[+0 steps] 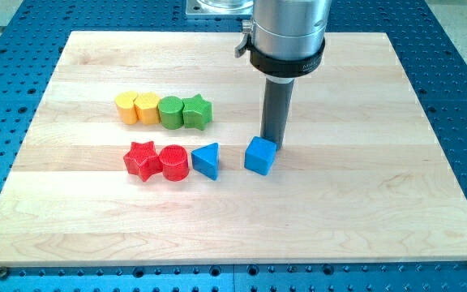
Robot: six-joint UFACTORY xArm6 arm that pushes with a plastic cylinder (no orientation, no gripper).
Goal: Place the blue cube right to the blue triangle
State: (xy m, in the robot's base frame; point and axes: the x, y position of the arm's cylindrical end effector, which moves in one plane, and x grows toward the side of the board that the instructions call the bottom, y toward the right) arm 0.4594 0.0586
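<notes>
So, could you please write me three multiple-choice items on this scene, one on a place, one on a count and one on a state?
1. Where does the blue cube lie relative to the blue triangle?
A. To the view's right of it
B. To the view's left of it
C. On top of it

2. How many red blocks are on the board?
A. One
B. Two
C. Four

3. How do the blue cube and the blue triangle stand to each other?
A. Touching
B. Stacked
C. Apart, with bare wood between

Answers:
1. A: the cube sits on the view's right of the triangle, with my tip just behind the cube's upper right edge.
2. B: only the red star and the red cylinder are red.
3. C: a strip of board shows between them.
</notes>
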